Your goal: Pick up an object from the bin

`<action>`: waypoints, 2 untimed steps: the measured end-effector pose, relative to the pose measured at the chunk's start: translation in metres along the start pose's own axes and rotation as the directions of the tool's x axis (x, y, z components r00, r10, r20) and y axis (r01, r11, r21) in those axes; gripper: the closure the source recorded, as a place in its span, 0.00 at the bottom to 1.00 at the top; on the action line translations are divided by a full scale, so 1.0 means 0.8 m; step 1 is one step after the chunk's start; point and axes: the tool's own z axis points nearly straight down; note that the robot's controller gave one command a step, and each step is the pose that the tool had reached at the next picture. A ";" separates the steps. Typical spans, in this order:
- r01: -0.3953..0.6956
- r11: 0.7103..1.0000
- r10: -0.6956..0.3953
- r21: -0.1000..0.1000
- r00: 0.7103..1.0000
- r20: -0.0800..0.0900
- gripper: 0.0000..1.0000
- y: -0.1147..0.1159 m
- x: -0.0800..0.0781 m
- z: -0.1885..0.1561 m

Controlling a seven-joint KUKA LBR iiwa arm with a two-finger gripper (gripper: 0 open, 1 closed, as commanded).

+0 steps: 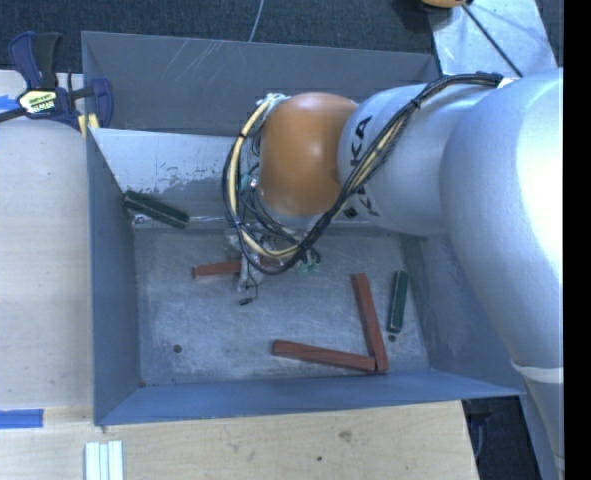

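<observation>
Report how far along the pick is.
Done: the gripper is down in the bin, beside a short red-brown stick left of centre. In hand: no grasp can be seen; that stick lies on the floor. Left: grasp a thing and lift it out.

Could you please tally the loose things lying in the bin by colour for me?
Red-brown sticks: 3
Dark green sticks: 2
Total: 5
</observation>
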 end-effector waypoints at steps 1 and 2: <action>0.000 1.000 0.000 0.000 1.000 -0.003 1.00 0.000 0.001 -0.072; 0.000 1.000 0.000 0.000 1.000 0.000 1.00 0.000 0.000 -0.098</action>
